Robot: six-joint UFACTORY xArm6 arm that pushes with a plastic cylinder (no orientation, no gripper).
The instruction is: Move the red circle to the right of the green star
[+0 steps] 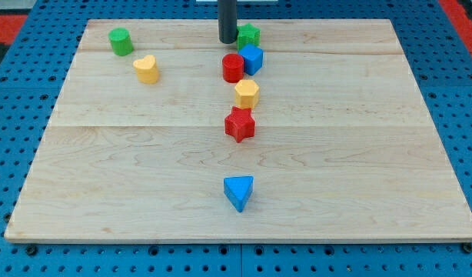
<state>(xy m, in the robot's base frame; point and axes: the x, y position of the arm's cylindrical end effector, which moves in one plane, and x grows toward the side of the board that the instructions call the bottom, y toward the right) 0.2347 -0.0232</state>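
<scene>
The red circle [233,68] stands near the board's top middle, touching the blue cube [252,59] on its right. The green star [248,35] sits just above the blue cube, near the top edge. My tip [227,41] is at the end of the dark rod, just left of the green star and just above the red circle, close to both.
A yellow hexagon [247,94] lies below the red circle, with a red star [240,124] under it. A blue triangle [238,191] sits lower in the middle. A green cylinder [121,41] and a yellow heart [146,69] are at the top left. The wooden board [374,154] ends on blue pegboard.
</scene>
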